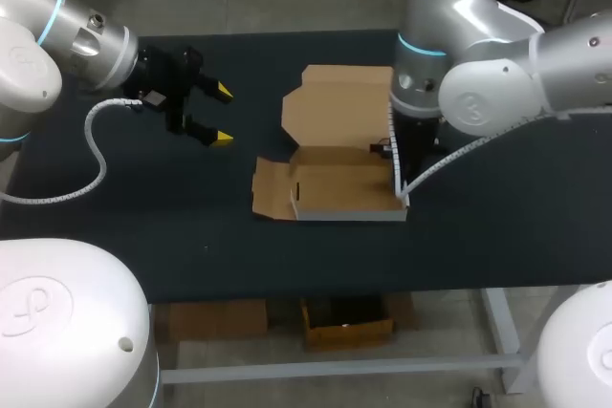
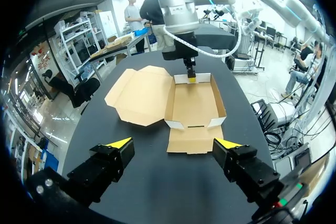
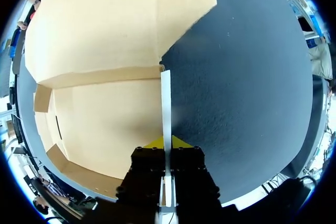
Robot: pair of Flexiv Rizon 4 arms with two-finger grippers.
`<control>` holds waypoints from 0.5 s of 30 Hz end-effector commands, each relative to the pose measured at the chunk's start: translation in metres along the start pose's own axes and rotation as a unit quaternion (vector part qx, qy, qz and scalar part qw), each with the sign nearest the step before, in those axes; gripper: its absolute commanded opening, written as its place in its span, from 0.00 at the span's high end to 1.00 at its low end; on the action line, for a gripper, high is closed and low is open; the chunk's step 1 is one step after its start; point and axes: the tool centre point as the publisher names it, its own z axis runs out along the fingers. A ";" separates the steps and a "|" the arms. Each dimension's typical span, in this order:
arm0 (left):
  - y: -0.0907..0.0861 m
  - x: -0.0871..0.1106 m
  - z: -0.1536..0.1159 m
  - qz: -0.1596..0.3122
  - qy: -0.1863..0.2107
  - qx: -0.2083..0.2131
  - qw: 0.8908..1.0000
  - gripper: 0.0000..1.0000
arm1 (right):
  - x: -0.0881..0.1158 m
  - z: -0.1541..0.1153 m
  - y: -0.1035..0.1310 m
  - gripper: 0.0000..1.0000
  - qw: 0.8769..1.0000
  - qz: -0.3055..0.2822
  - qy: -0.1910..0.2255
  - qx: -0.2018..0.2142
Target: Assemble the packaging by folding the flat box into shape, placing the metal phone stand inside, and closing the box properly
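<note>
- Underneath it all, the flat matte black table [image 1: 191, 236], its surface dull and faintly grainy in the right wrist view.
- Sitting mid-table, the brown cardboard box [image 1: 344, 188] is partly formed into a shallow rectangular tray. It is smooth tan inside, and its raised walls are white outside.
- The broad lid panel [image 1: 339, 107] lies flat on the far side of the tray, with angled corners and a crisp fold line where it meets the tray.
- A smaller end flap [image 1: 273, 188] lies spread flat on the table at the tray's left end.
- Over on the left, the left gripper [image 1: 222, 115] hangs above bare table, well clear of the box. Its blocky black fingers are spread wide, and its own wrist view shows the whole tray ahead of it, framed between the yellow tips [image 2: 118, 143].
- Right arm now: the right gripper [image 3: 166, 142] comes straight down at the tray's right end and pinches the thin upright side wall [image 3: 166, 103], one finger on each face.
- That wall stands on edge as a narrow white strip, with tan tray floor on one side and black table on the other.
</note>
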 end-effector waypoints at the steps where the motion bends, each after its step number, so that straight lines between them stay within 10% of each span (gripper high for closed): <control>1: 0.000 0.000 -0.001 0.000 0.001 -0.001 1.000 0.00 | 0.004 -0.001 0.000 1.00 1.000 -0.007 -0.016 0.001; 15: 0.000 0.000 -0.001 0.000 0.001 -0.001 1.000 0.00 | 0.001 -0.001 -0.001 1.00 0.994 0.012 -0.105 0.005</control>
